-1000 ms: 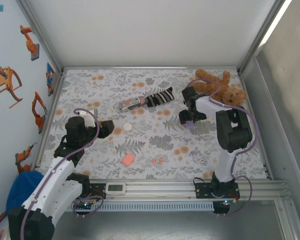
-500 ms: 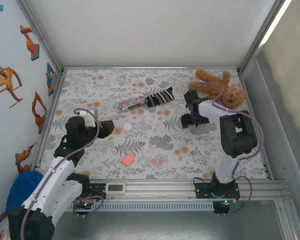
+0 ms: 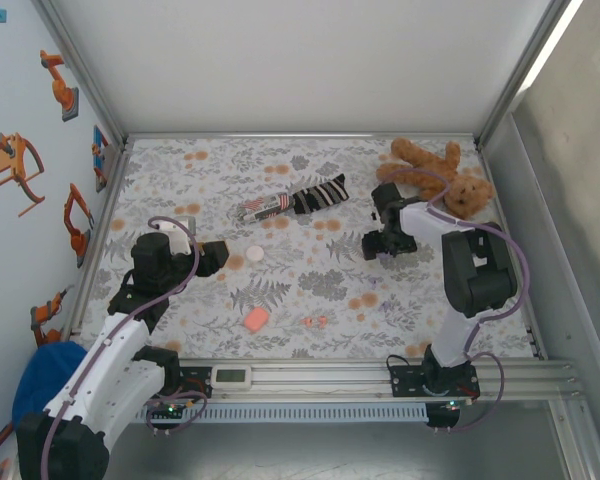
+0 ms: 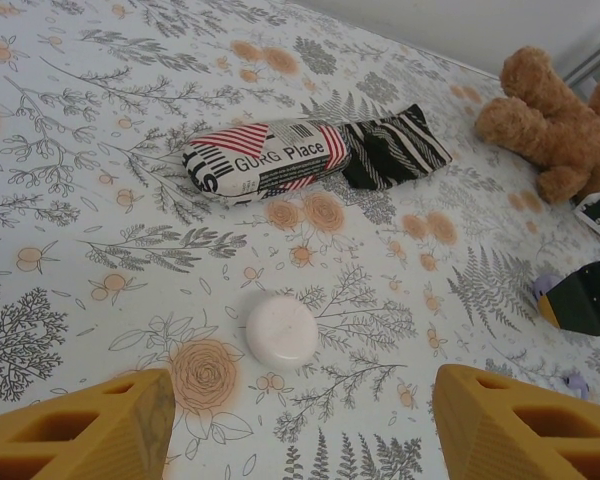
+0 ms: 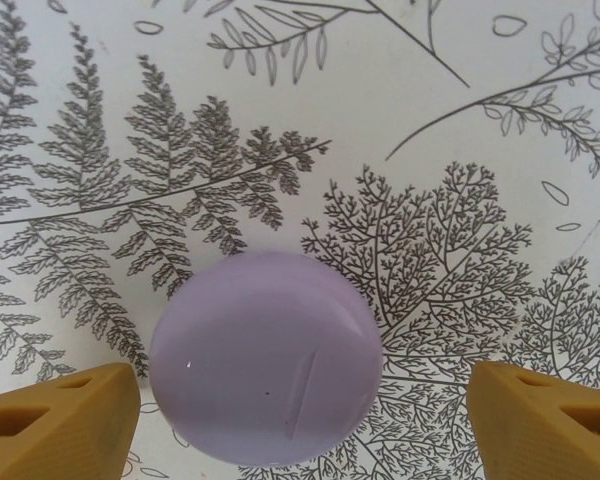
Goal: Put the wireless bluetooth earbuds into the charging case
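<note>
Your right gripper (image 5: 302, 410) hangs spread over the lilac case (image 5: 265, 355), fingers either side and not touching, so it looks staged for a grab. Your left gripper (image 4: 300, 425) is spread too, aimed at the white case (image 4: 281, 331). The earbuds (image 3: 316, 322) lie near the front rail (image 3: 310, 375), beside the salmon case (image 3: 256, 319), well apart from both grippers. Floral cloth (image 3: 220, 160), white back wall (image 3: 300, 60), teddy (image 3: 445, 175) far right.

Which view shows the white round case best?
Left wrist: the white round case lies close, large and unobstructed. The top external view shows it as just a small pale disc.
</note>
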You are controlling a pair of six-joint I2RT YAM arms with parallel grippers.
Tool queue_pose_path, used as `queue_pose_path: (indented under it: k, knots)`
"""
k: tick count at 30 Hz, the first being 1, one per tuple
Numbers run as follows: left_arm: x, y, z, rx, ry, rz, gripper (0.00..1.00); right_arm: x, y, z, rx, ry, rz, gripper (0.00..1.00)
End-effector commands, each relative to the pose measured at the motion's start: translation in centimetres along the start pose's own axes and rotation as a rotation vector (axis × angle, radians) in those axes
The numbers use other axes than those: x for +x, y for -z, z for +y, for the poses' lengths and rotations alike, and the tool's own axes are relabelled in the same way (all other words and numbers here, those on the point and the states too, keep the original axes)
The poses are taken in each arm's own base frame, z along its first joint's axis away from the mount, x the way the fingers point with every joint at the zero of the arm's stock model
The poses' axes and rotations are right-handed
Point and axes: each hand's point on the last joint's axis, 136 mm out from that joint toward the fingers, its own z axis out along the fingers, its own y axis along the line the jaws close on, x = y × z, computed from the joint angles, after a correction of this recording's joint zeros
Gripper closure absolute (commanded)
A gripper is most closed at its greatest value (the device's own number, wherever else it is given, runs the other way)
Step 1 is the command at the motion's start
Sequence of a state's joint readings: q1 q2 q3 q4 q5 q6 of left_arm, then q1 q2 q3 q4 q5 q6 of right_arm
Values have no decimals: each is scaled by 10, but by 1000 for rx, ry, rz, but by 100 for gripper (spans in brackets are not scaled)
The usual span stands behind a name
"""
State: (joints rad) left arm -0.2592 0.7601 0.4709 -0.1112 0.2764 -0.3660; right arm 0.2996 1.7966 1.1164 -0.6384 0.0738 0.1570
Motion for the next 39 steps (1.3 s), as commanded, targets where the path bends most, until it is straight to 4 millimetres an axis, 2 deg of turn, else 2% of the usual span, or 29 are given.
queue_pose_path:
  k: [1, 8, 14, 19, 28, 34, 39]
  knots:
    - [-5, 2, 0, -6, -5, -7, 32, -9, 10, -2, -15, -57, -31, 16]
    - [-5, 3, 0, -13, -7, -7, 31, -22, 1, -8, -6, -78, -40, 18]
    - [-5, 5, 1, -20, -9, -13, 31, -26, -1, -5, -36, -95, -43, 21]
    - [-5, 6, 1, -20, -8, -11, 31, -18, -5, -6, -32, -100, -18, 23]
    - [-5, 5, 1, -17, -6, -11, 31, 2, -2, -22, 25, -111, 3, 23]
    - [-4, 4, 1, -16, -4, -8, 31, 5, 2, -23, 15, -114, 0, 23]
    - [-4, 5, 2, -19, -4, -9, 31, -2, 10, -12, -50, -105, -31, 24]
